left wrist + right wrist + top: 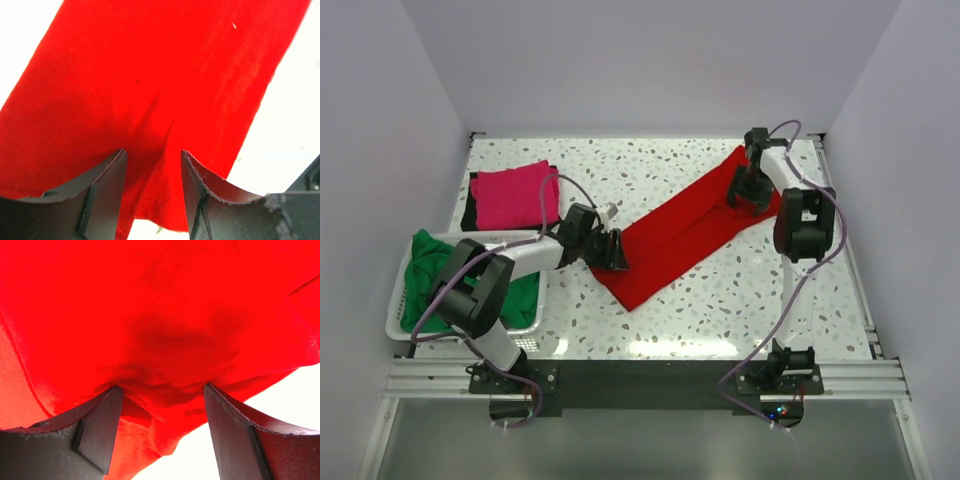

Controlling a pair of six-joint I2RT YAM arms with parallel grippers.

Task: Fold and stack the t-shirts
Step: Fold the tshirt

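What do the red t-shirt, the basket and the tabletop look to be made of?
The red t-shirt: soft matte cloth, probably cotton; it creases and puckers. The basket: white, likely moulded plastic, given its lattice walls. The tabletop: smooth, glossy speckled slab, terrazzo-like; stone or laminate, unclear.

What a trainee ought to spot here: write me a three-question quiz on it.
1. True or false: the green shirt lies in the basket.
2. Fill in: the folded pink shirt lies at the table's far ____ corner.
3. The left pincer and right pincer are at the red shirt's: A) same end, B) opposite ends, C) middle.
Key: 1 true; 2 left; 3 B.
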